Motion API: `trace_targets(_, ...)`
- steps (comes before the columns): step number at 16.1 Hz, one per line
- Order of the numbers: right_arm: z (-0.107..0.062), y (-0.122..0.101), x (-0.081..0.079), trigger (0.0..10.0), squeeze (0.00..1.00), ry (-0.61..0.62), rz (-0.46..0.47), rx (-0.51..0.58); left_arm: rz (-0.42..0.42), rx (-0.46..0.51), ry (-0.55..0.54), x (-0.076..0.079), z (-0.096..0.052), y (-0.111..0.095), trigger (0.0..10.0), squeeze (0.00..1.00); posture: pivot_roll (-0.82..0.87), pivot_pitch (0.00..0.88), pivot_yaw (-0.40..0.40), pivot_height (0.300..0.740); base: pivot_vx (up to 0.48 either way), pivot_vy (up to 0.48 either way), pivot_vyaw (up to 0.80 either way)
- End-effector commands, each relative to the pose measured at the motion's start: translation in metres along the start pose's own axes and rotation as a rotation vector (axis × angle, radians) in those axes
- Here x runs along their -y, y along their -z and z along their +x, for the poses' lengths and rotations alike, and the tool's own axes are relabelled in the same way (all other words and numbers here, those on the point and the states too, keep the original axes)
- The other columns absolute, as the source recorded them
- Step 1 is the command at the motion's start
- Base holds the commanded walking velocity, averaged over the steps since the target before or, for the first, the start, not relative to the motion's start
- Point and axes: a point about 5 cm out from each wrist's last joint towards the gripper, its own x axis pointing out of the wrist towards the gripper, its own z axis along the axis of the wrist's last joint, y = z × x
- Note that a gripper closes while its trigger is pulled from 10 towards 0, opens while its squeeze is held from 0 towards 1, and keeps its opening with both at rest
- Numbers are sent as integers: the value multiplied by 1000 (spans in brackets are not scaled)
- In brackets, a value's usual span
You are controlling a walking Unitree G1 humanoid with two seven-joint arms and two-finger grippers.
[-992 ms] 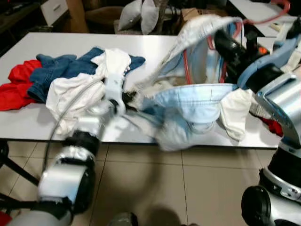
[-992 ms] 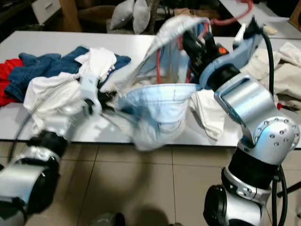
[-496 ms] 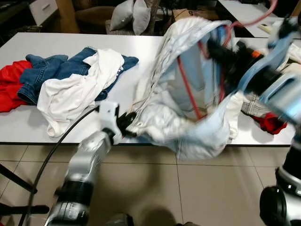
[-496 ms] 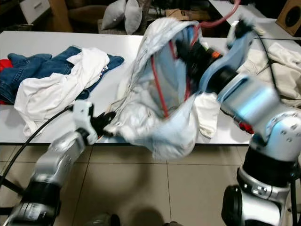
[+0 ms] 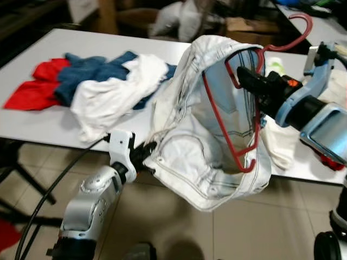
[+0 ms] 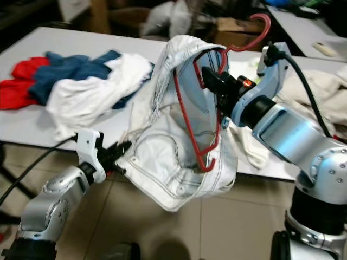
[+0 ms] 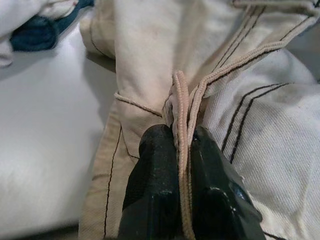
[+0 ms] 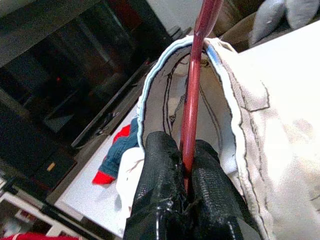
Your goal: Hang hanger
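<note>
- Setting: tiled floor (image 5: 227, 227) in front of a white worktop (image 5: 38, 122); dim furniture and cushions (image 5: 179, 13) lie beyond.
- Left pincer (image 5: 145, 154): nearest the camera, low and off the worktop's front edge. Its fingers are pressed together on a stitched seam of the pale garment (image 5: 200, 162); the left wrist view shows the hem fold nipped between the two black fingers (image 7: 155, 190).
- Garment: hangs in the air between the two arms, inside turned out, sagging below worktop level. Half a second ago it was bunched and blurred in motion close to the worktop; now it is drawn further out over the floor and its opening is spread wider.
- Hanger (image 5: 246, 108): red wire, inside the garment, its lower bar lying against the cloth and its hook (image 6: 260, 30) standing clear above the waistband. It reads more plainly seated than a moment ago.
- Right pincer (image 6: 211, 81): up at the garment's opening, clamped on the hanger's neck; the right wrist view shows the red wire squeezed between its fingertips (image 8: 160, 165).
- Worktop: red, blue and white clothes (image 5: 103, 86) heaped at the robot's left; more pale cloth (image 6: 320, 95) at its right.
- Judgement: the hanger seems lodged in the garment; carrying it to a rail is the likely remaining work, with no rail in sight.
</note>
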Motion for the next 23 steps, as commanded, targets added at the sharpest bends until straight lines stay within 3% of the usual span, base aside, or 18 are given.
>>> trace_targets(1,-7,-2,-7,10000,0,-43,-6,9,15,-16,8,2,-1,-1,10000,0,-66,0,4,740,0,0,800)
trace_targets(7,-18,5,-9,10000,0,-43,-12,-37,19,-40,35,12,-12,1,10000,0,-71,0,-9,740,0,0,800)
trace_targets(19,-26,11,-12,10000,0,-50,9,-68,21,-80,86,12,-22,1,10000,0,-70,4,-3,740,0,0,800)
trace_targets(23,-25,13,-13,10000,0,-58,15,-87,17,-105,118,10,-33,3,10000,0,-56,7,-16,740,0,0,800)
